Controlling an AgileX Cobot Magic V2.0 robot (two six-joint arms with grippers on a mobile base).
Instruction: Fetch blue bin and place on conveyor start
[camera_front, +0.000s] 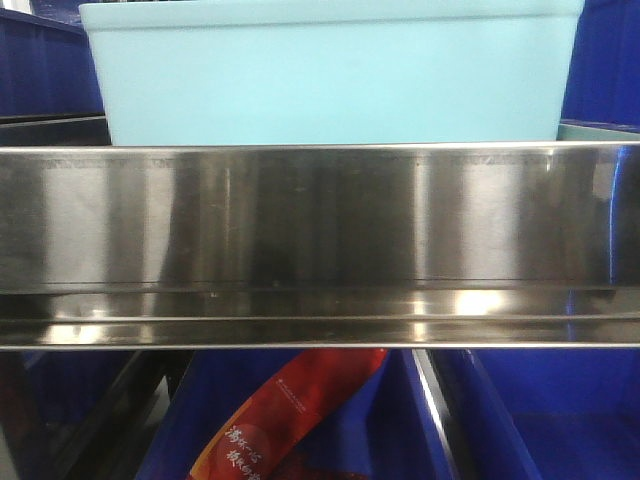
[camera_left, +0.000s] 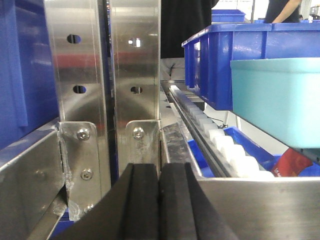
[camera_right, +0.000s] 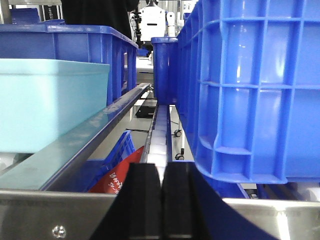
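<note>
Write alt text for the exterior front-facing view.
A light turquoise bin stands above and behind a wide stainless steel rail that spans the middle of the frame. Dark blue crates flank the bin, and below the rail a red printed packet lies in another blue crate.

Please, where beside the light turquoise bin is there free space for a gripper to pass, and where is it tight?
Free: the lane over the white roller track, between the blue bin and the ribbed crate; on its other side, the gap between the bin and the steel uprights. Crowded: the bin's front, where the steel rail crosses below it.
</note>
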